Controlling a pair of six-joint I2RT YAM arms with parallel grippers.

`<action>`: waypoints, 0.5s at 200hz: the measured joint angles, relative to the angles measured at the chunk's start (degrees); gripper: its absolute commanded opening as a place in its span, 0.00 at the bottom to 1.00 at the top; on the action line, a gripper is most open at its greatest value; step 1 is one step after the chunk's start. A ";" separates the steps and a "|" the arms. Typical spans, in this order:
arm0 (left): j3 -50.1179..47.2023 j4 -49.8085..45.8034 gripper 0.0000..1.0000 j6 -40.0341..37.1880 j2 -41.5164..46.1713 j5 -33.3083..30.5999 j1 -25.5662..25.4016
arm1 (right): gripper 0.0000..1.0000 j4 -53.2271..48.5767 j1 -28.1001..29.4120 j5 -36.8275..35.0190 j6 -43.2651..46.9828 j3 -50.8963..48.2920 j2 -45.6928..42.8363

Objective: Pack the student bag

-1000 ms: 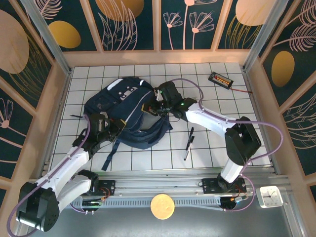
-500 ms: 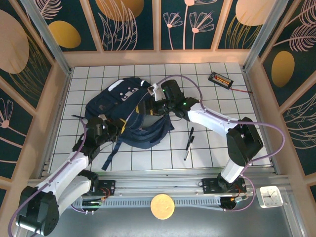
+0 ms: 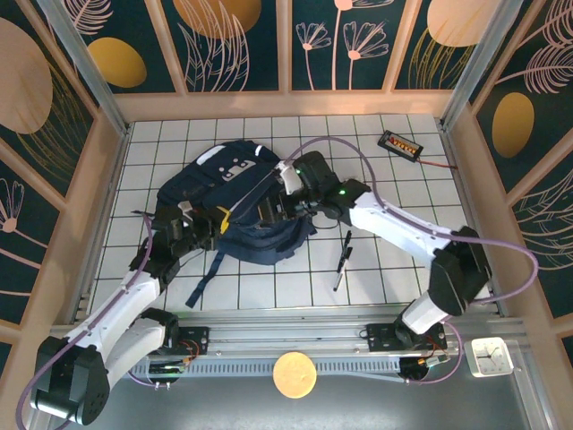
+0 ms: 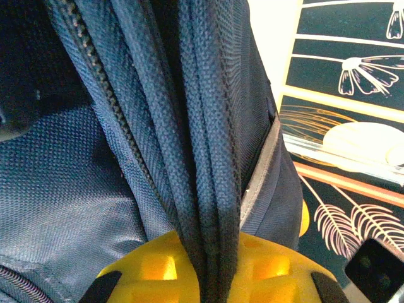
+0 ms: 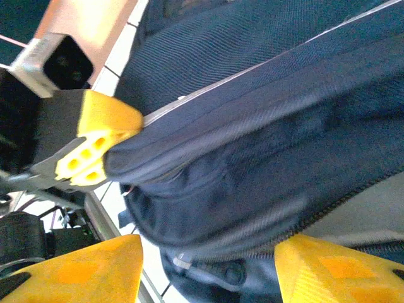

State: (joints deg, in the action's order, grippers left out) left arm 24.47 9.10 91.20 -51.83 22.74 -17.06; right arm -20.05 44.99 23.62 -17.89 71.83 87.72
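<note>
Jaws of left gripper (image 4: 208,278) clamp a fold of the student bag (image 3: 210,184), right gripper (image 5: 208,268) spread apart

The left arm (image 3: 121,300) stretched from its base at the near left edge toward the far side and slightly right, its wrist turned to the right. The left gripper (image 3: 208,222) was clamped on a fold of the student bag (image 3: 206,184), the cloth pinched between its 2 yellow fingers (image 4: 158,268). The right arm (image 3: 403,228) rose from the near right base, bent at its elbow on the right and reached left across the middle. The right gripper (image 5: 208,265) faced left, its 2 yellow fingertips (image 5: 82,268) standing well apart, with bag cloth across the gap. The 2 grippers stood near each other.
</note>
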 measured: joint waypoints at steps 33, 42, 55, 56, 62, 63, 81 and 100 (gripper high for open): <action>1.20 -0.11 0.00 0.31 -1.07 0.90 0.24 | 0.69 -1.44 1.49 0.46 -0.46 -2.16 -5.25; 1.38 -0.15 0.00 0.46 -1.29 1.07 0.24 | 0.69 -1.70 2.14 0.96 -0.46 -2.78 -5.09; 1.49 -0.15 0.00 0.50 -1.38 1.27 0.24 | 0.69 -2.16 2.73 1.86 -0.42 -3.28 -4.11; 1.49 -0.15 0.00 0.50 -1.38 1.27 0.24 | 0.69 -2.21 2.75 1.95 -0.39 -3.32 -3.96; 1.53 -0.22 0.00 0.50 -1.38 1.29 0.24 | 0.69 -2.34 2.82 2.25 -0.39 -3.37 -3.26; 1.55 -0.26 0.00 0.48 -1.38 1.29 0.24 | 0.69 -2.36 2.82 2.32 -0.39 -3.37 -3.15; 1.68 -0.39 0.00 0.57 -1.38 1.29 0.24 | 0.69 -2.36 2.73 3.41 -0.13 -3.37 -0.76; 1.79 -0.39 0.00 0.63 -1.38 1.29 0.24 | 0.69 -2.23 2.69 4.26 0.37 -3.37 1.70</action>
State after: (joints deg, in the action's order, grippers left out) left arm 26.26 8.71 91.83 -53.21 24.03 -16.82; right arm -22.28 47.68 27.88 -17.52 68.47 89.43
